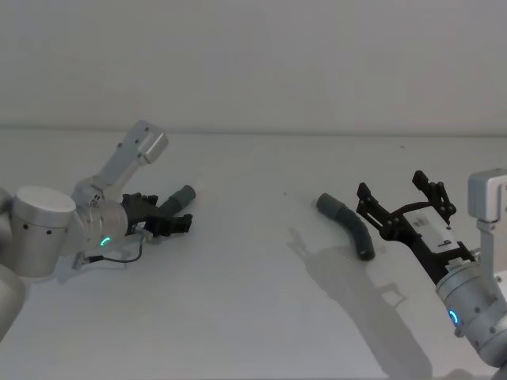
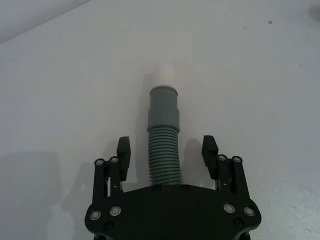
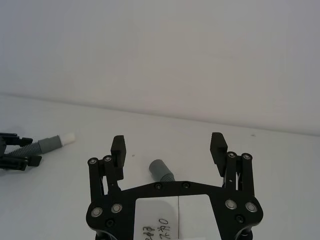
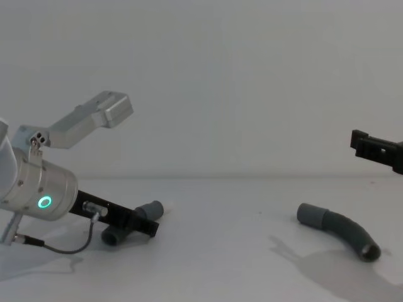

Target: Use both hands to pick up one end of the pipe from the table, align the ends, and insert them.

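Head view, left hand (image 1: 169, 210) low, straddling pipe (image 1: 182, 195)

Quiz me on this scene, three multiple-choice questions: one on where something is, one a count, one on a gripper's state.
1. Where is the white-tipped hose piece?
A. Between the left gripper's fingers
B. Leaning on the wall
C. Inside a box

2. How many hose pieces lie on the table?
A. One
B. Two
C. Four

3. The right gripper is:
A. Shut on a hose piece
B. Shut on nothing
C. Open, holding nothing

Answers:
1 A: a finger stands on each side of its ribbed part.
2 B: the white-tipped one is on the left, and the second hose piece is on the right.
3 C: its fingers are wide apart and touch nothing.
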